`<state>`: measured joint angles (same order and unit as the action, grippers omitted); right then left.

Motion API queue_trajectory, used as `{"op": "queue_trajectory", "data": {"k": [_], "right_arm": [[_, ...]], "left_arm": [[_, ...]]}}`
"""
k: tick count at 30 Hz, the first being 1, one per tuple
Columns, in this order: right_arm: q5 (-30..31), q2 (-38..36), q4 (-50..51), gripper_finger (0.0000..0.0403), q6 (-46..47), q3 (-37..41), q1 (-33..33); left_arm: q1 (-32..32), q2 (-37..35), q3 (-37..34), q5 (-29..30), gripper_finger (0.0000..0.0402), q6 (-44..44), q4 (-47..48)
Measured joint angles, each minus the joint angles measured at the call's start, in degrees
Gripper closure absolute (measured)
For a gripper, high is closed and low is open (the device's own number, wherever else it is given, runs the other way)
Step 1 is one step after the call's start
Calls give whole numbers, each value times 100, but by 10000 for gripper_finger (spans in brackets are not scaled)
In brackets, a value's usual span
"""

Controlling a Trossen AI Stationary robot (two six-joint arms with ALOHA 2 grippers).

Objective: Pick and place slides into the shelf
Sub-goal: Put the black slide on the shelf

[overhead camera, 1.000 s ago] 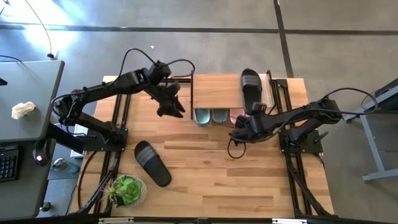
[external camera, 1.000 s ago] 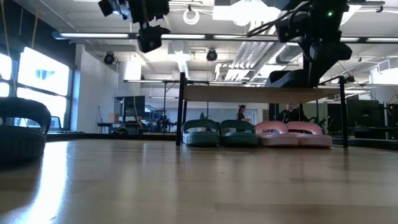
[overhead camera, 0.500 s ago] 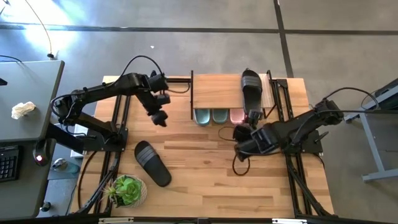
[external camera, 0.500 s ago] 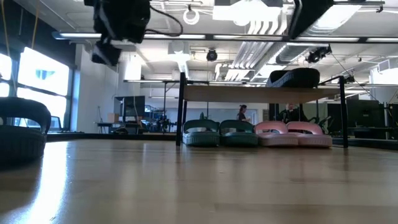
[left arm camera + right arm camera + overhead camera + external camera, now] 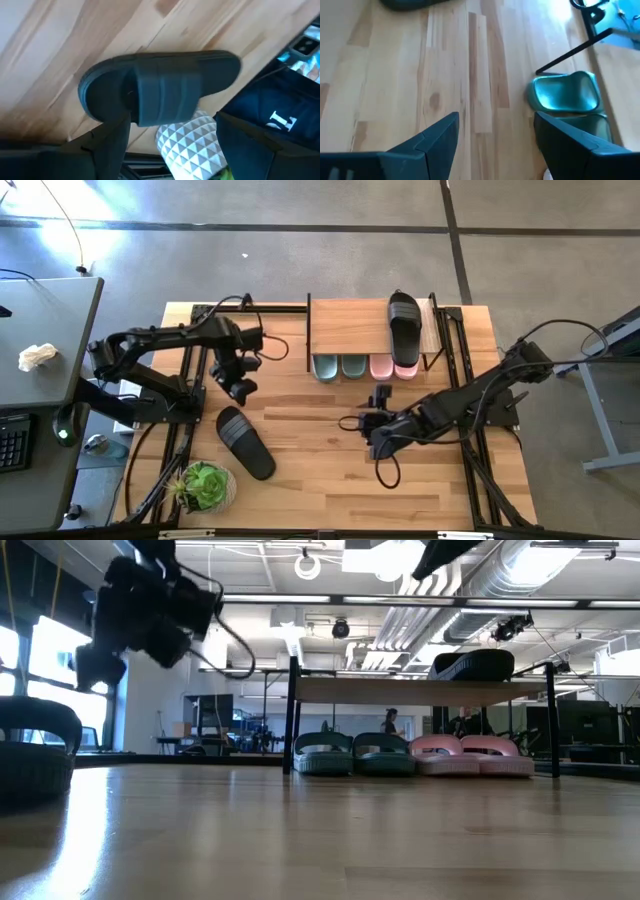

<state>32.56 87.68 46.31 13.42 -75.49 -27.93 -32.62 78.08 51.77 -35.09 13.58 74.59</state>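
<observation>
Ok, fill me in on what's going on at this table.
Two dark arms are shelving rubber slides. One black ribbed slide lies on the low wooden-topped shelf; the sage-green pair and pale pink pair sit underneath. The left gripper, jaws open, hovers above the other black slide on the table. The right gripper, open and empty, hangs mid-table.
</observation>
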Motion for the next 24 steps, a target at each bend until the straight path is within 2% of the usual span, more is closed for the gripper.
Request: {"op": "queue_trajectory", "data": {"k": [11, 18, 24], "right_arm": [[-154, 2, -469, 155, -1, 517, 95], [-139, 2, -562, 155, -106, 519, 95], [-132, 2, -559, 155, -102, 519, 95]], "left_arm": [[0, 0, -1422, -500, 126, 314, -924], [2, 0, -1833, -875, 126, 487, -1699], [2, 0, -2035, -946, 126, 587, -2004]]}}
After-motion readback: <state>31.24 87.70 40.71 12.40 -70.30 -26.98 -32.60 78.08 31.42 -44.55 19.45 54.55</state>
